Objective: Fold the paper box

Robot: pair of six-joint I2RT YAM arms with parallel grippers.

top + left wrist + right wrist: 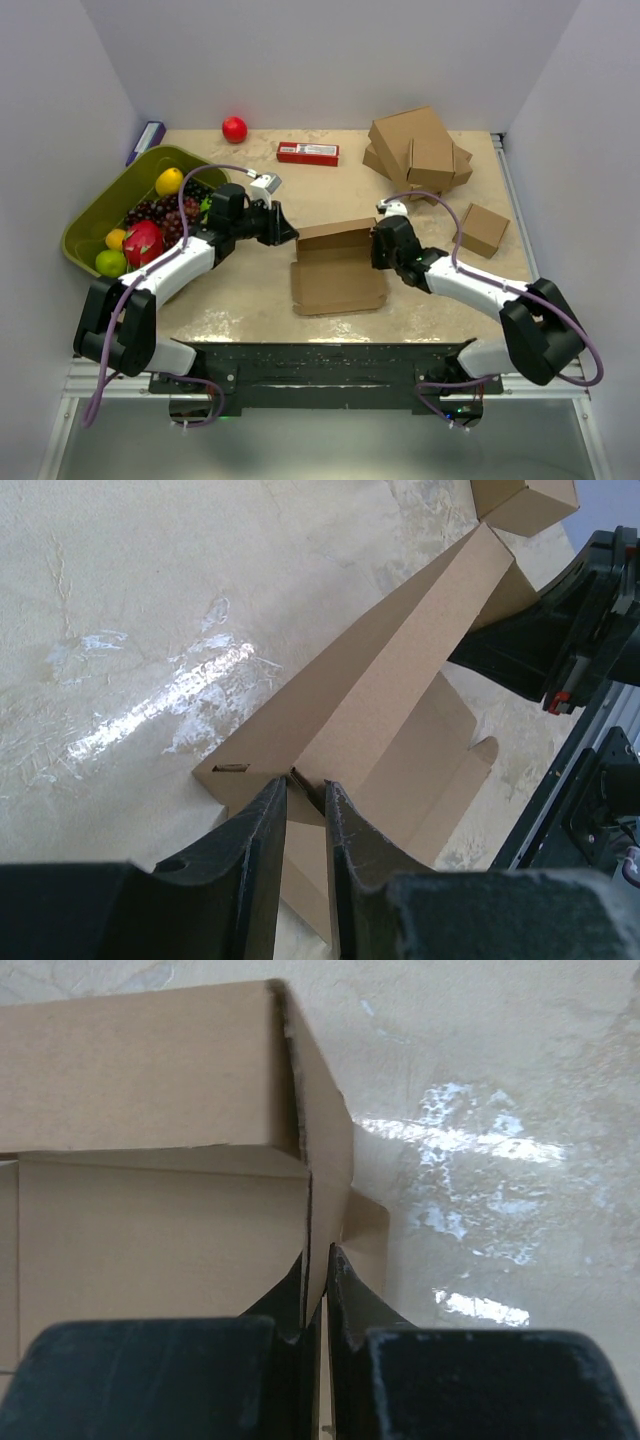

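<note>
1. While both arms reach inward from the near edge of the pale mottled table (235, 305), the plain brown corrugated cardboard paper box (338, 285) lies at the table's middle, closer to the near edge than the far one. Its base panel is flat on the surface and its far wall stands raised.
2. At the box's far left corner is the left gripper (288, 232). In the left wrist view (305, 785) its two black fingers (255, 845) are drawn close together. They are slightly apart around the edge of a cardboard flap just beside a small slot, and the raised wall (390, 680) runs away from them.
3. The right gripper (377, 250) is at the box's right side. Seen from the right wrist (318, 1258), its fingers (350, 1305) are pressed together on the thin upright side wall (325, 1150), one on each face, where that wall meets the far wall (140, 1070).
4. An olive-green plastic tray (100, 205) sits along the left edge, holding a yellow lemon, dark grapes, a red dragon fruit and a green apple.
5. A small red ball (234, 129) and a flat red carton (307, 153) lie near the far edge.
6. Near the far right corner is a stacked pile of brown cardboard boxes (418, 148). A small cube-like brown box (484, 229) stands apart from it by the right edge.
</note>
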